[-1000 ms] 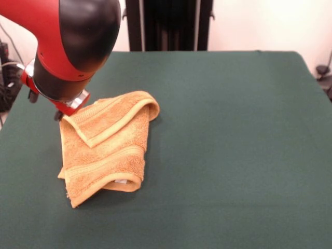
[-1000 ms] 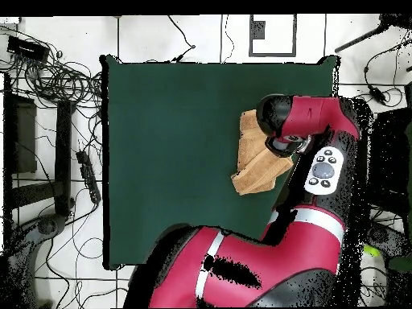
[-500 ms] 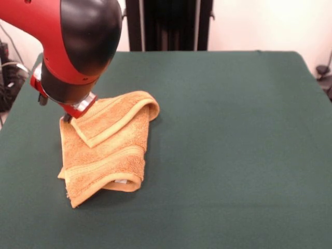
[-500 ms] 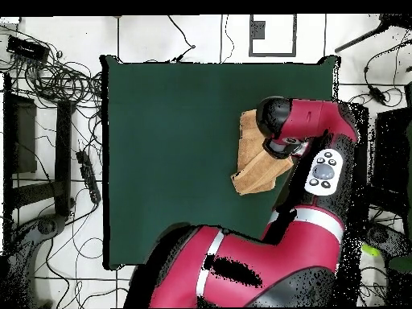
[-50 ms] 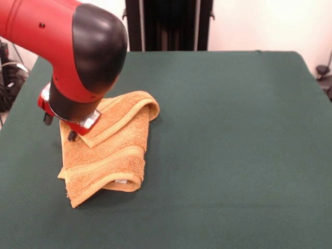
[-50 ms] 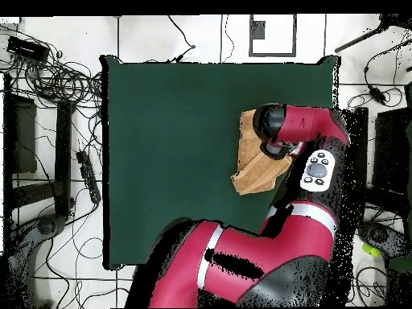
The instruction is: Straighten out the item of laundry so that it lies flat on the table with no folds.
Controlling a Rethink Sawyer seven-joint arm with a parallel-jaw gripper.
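Observation:
The item of laundry (image 5: 111,150) is an orange-tan towel lying crumpled on the left part of the green table (image 5: 233,129). Its far end is folded over in a rounded flap and its near end is rolled under, with a white label peeking out. My gripper (image 5: 71,136) is low over the towel's left far corner. Its two fingertips show below the red and black arm, wide apart: it is open. In the overhead view the towel (image 6: 251,167) lies near the right side of the table (image 6: 177,145), half covered by the arm, which hides the gripper.
A black post (image 5: 168,25) stands behind the table's far edge. Tangled cables (image 6: 56,76) and dark stands (image 6: 20,145) lie on the floor left of the table in the overhead view. Cables (image 5: 8,78) also lie off the table's left edge.
The arm has come down and shifted right and nearer, from beside the towel's left far corner to onto that corner. The towel's shape has not visibly changed.

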